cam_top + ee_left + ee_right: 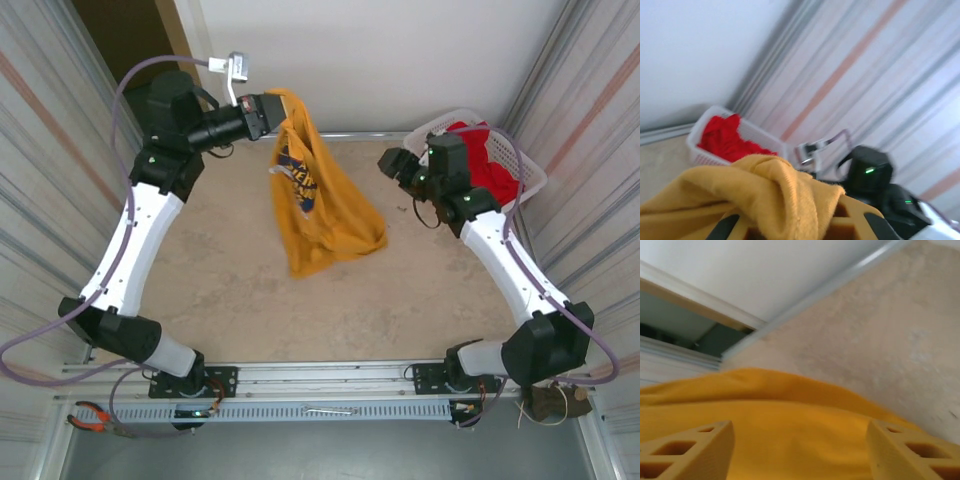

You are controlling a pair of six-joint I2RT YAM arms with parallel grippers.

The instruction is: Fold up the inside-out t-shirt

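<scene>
The inside-out t-shirt [320,215], mustard yellow with a blue print showing, hangs from its top edge, and its lower part rests bunched on the table. My left gripper [272,115] is shut on that top edge at the back left. In the left wrist view the yellow cloth [755,190] is bunched between my left gripper [800,222]. My right gripper [388,160] is open to the right of the shirt, apart from it. The right wrist view has the shirt [790,410] lying past my right gripper [800,450], whose fingers [695,447] stand wide apart.
A white basket [530,172] with a bright red garment [490,165] stands at the back right, behind my right arm. Corrugated walls close in on both sides. The beige tabletop [250,300] spreads out in front of the shirt. Pliers [95,418] lie by the left base.
</scene>
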